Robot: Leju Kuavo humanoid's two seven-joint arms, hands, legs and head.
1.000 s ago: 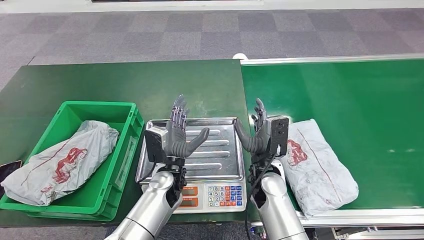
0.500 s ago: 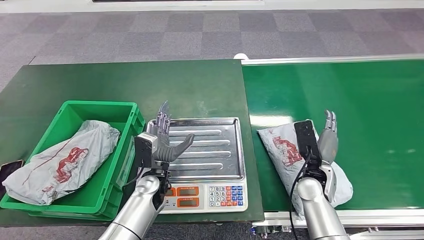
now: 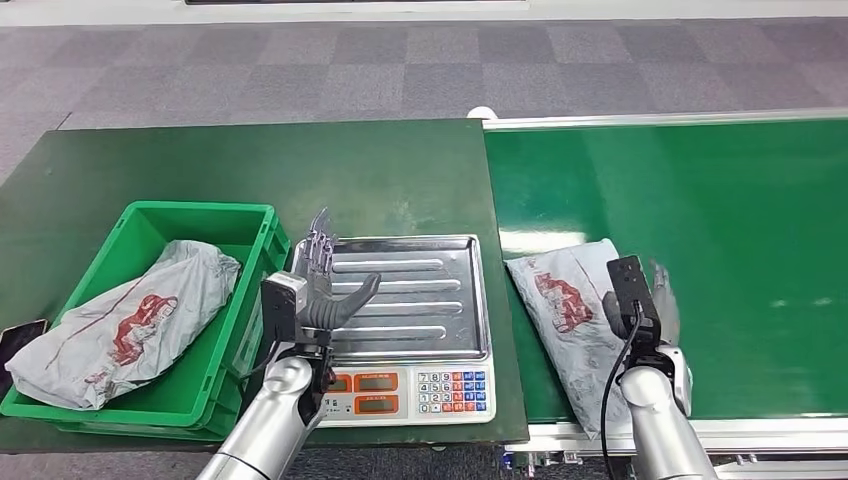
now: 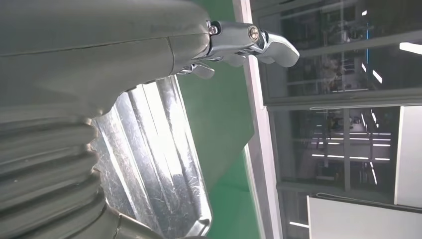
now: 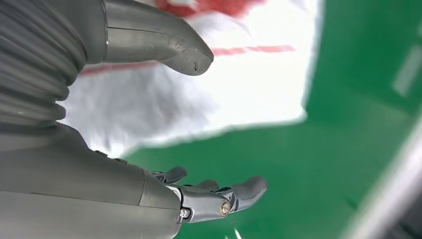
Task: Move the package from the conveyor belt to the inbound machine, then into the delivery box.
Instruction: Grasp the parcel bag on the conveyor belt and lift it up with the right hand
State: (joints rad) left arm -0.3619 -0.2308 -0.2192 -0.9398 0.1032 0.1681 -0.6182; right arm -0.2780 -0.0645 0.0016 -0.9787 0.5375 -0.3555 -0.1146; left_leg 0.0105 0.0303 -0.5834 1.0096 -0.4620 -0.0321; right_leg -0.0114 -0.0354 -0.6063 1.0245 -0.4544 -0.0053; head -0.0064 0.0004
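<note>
Head view: I see package [image 3: 565, 312] lying on conveyor belt [image 3: 720, 220], right hand [image 3: 662, 308] just beside its right edge, fingers spread, holding nothing. Left hand [image 3: 322, 285] spread, empty, over scale tray [image 3: 420, 295]. Another package in green box [image 3: 215, 365].
Left wrist view: fingers [image 4: 259, 42] extended above tray.
Right wrist view: thumb [image 5: 164, 42] over package, fingers [image 5: 234, 196] apart above belt.

Silver arms; left hand [image 3: 325, 285] and right hand [image 3: 662, 308] grey with dark fingers, ribbed grey wrist covers, black wrist modules, black cables, visible screws.
</note>
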